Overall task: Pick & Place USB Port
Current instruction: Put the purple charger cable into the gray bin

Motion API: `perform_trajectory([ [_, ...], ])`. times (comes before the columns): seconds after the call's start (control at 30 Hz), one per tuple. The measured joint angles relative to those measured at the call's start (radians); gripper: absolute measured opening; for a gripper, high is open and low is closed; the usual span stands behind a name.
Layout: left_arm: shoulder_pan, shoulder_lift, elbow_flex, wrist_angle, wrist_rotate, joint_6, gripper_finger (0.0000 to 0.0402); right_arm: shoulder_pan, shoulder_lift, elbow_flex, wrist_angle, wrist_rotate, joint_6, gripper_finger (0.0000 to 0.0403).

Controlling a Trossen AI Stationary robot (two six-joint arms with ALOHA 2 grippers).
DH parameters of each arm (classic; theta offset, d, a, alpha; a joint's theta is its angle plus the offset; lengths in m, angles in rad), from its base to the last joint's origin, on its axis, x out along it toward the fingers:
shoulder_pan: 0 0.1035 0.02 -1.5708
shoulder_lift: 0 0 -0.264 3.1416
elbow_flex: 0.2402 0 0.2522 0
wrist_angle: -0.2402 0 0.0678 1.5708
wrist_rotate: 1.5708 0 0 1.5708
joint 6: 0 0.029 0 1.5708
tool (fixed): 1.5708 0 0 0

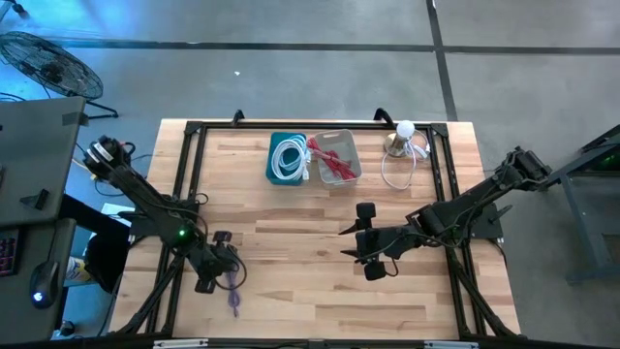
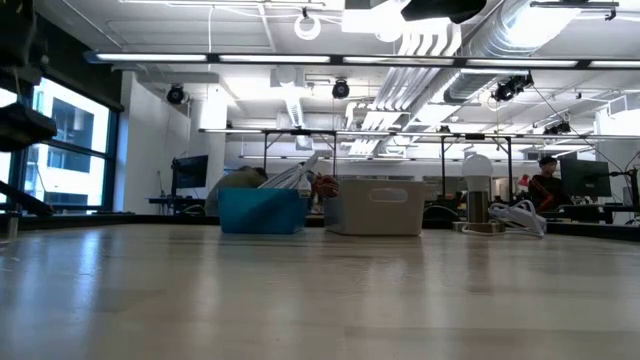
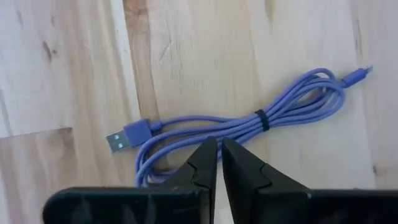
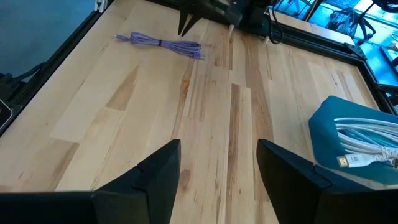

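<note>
Item: purple USB cable (image 3: 249, 118), loose coil on worktop (image 1: 291, 281); my left gripper (image 3: 219, 163) closed, empty, above it; I fear snagging 1 strand; right gripper (image 4: 217, 180) open, idle.

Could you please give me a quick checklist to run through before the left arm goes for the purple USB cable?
1. Cable location: the purple USB cable lies flat on the table, bundled by a black tie. Ok.
2. Left hand aim: over the cable's loops, near the plug end. Ok.
3. Left fingers: closed together, so they must open before a grasp. Not ok.
4. Right hand: open, mid-table, apart from the cable. Ok.
5. Drop spot: the blue bin already holds white cables; the white bin holds red ones. Which is meant: cannot tell.
</note>
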Motion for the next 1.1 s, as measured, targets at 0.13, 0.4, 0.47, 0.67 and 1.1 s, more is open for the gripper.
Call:
perform_trajectory([
  [0.13,0.000,0.000,0.052,-0.075,-0.005,0.000,0.0024,0.000,0.000,0.000,0.000,0.000,0.000,0.0204],
  [0.4,0.000,0.000,0.103,-0.111,0.015,0.000,0.0024,0.000,0.000,0.000,0.000,-0.002,0.003,0.0204],
  [0.47,0.000,-0.001,0.106,-0.110,0.015,0.005,0.0025,0.000,0.000,0.000,0.000,-0.003,0.003,0.0204],
  [0.67,0.000,-0.001,0.106,-0.112,-0.030,0.023,0.0073,0.000,0.000,0.000,0.000,-0.003,0.003,0.0204],
  [1.1,0.000,0.003,0.106,-0.162,-0.013,-0.050,0.0219,0.000,0.000,0.000,-0.002,-0.031,0.000,0.0204],
])
